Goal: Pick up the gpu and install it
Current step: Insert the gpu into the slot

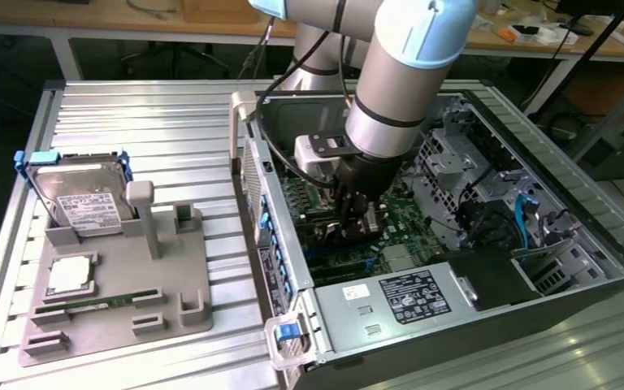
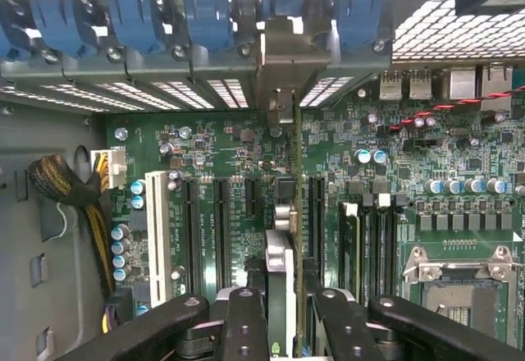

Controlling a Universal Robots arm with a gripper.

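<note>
The arm reaches down into the open computer case [image 1: 572, 244], which lies on its side on the ribbed metal worktop [image 1: 160, 122]. The end effector [image 1: 353, 221] sits low inside the case, just above the green motherboard [image 1: 409, 215].

In the wrist view, the end effector [image 2: 283, 316] is partly closed, and its black fingers [image 2: 244, 324] clamp the gpu [image 2: 283, 213] from both sides. The card stands on edge between them, seen edge-on as a thin vertical strip. It runs from the fingers toward the rear wall of the case, where its silvery bracket [image 2: 283, 66] meets the row of blue slot retainers [image 2: 205, 20]. The card's lower edge lines up with one of the long black expansion slots [image 2: 221, 230] on the motherboard; whether it is fully seated cannot be told from these views.

Beside the card, toward the processor side, the memory slots [image 2: 361, 246] and the empty processor socket [image 2: 459, 283] are visible. On the opposite side, a braided cable bundle [image 2: 61, 185] leads to a white connector [image 2: 111, 168].

In the exterior view, the power supply [image 1: 399, 301] occupies the near end of the case. A grey fixture tray [image 1: 171, 276] rests on the worktop at the exterior view's left, well apart from the case. It carries a silver hard drive [image 1: 82, 199] in a blue frame, a processor [image 1: 68, 276], and a thin green memory stick [image 1: 90, 306].
</note>
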